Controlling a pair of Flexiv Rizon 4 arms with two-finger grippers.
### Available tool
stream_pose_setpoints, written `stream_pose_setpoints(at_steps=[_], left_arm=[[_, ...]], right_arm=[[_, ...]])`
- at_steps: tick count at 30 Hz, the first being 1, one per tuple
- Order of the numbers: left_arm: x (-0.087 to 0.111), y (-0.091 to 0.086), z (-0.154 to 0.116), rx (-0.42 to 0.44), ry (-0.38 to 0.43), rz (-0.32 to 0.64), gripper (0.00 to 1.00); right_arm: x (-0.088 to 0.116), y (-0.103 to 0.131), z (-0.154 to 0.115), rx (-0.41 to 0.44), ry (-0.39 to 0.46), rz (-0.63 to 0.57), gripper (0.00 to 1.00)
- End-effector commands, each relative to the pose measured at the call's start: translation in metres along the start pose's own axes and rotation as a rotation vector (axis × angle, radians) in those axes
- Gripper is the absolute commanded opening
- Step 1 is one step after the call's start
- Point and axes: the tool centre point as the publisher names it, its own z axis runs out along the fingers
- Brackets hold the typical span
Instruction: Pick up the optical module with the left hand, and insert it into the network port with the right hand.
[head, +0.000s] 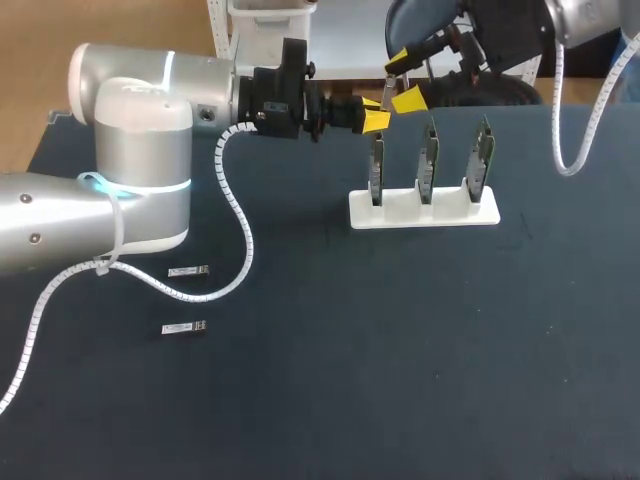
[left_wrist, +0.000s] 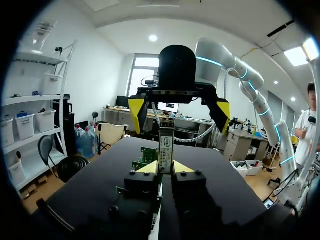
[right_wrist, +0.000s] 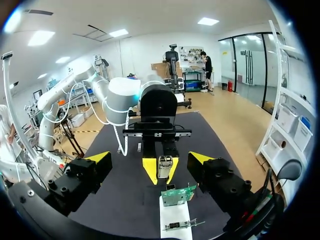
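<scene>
Left gripper (left_wrist: 166, 168) pinches the optical module (left_wrist: 166, 146). Right gripper (left_wrist: 178, 114) straddles it, fingers spread, at eleven o'clock of the board rack (head: 400, 212). Release early and it drops; a skewed grab could jam insertion.

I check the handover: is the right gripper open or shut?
The right gripper is open: in its wrist view the yellow-tipped fingers stand wide apart, touching nothing; the left gripper holds the optical module.

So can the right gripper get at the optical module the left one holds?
Probably yes. The right gripper is open, fingers wide either side of the optical module, whose free end sticks out past the left gripper, nothing between.
</scene>
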Motion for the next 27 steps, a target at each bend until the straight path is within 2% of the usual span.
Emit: stream_pose_setpoints(at_steps=[1,8,10,11,27], left_arm=[[0.0004,-0.0001,-0.0002,-0.001,-0.002,0.001,0.00],[0.0004,-0.0001,-0.0002,-0.001,-0.002,0.001,0.00],[0.0004,-0.0001,-0.0002,-0.001,-0.002,0.001,0.00],[0.0004,-0.0001,-0.0002,-0.001,-0.002,0.001,0.00],[0.0004,-0.0001,-0.0002,-0.001,-0.002,0.001,0.00]], right_arm=[[-0.0018,-0.0077,0.0020,-0.015,0.001,-0.002,1.00],[-0.0034,-0.0098,0.0047,-0.022,0.011,-0.007,1.00],[-0.0030,-0.0105,0.0053,-0.013,0.007,0.000,0.25],[-0.0029,-0.0105,0.0054,-0.012,0.004,0.000,0.00],[-0.0001,-0.0098,0.0065,-0.013,0.000,0.006,0.00]])
